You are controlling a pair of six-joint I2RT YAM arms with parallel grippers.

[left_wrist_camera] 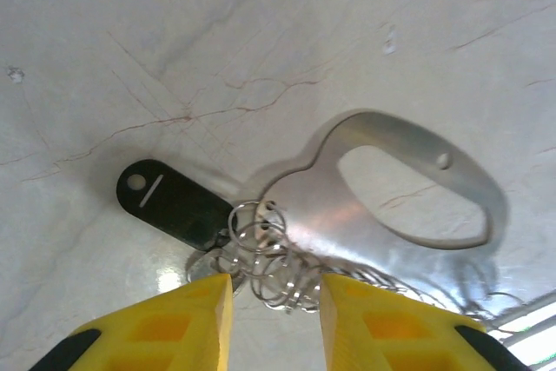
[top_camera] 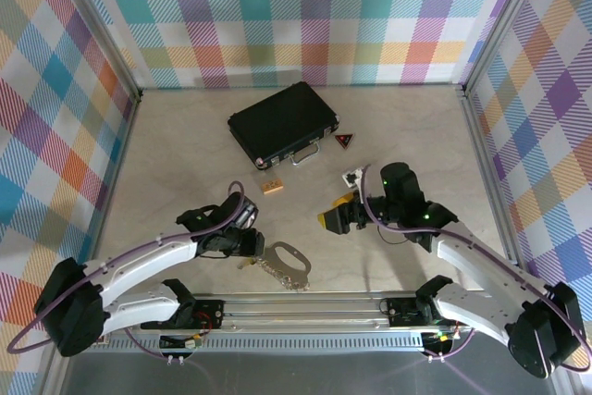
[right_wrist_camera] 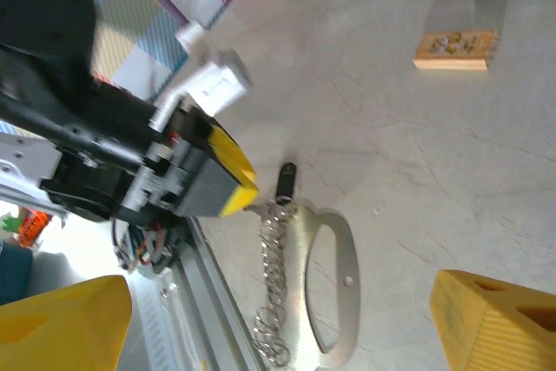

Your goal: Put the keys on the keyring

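The keyring (left_wrist_camera: 408, 184) is a flat silvery oval loop lying on the table near the front edge, also seen as keyring (top_camera: 290, 264) and keyring (right_wrist_camera: 334, 288). A row of small wire rings (left_wrist_camera: 278, 262) hangs along its side. A key with a black head (left_wrist_camera: 169, 204) sits at the end of that row, its blade hidden among the rings. My left gripper (left_wrist_camera: 276, 301) has its yellow fingers part open above the cluster of rings, which spans the narrow gap. My right gripper (right_wrist_camera: 282, 301) hovers behind and to the right of the keyring, open wide and holding nothing, and is the right gripper (top_camera: 335, 219) from above.
A black case (top_camera: 282, 122) lies at the back middle, with a red-and-black triangle (top_camera: 345, 141) to its right. A small wooden block (top_camera: 271, 188) sits between the case and the arms. The metal rail (top_camera: 305, 307) runs along the front edge just in front of the keyring.
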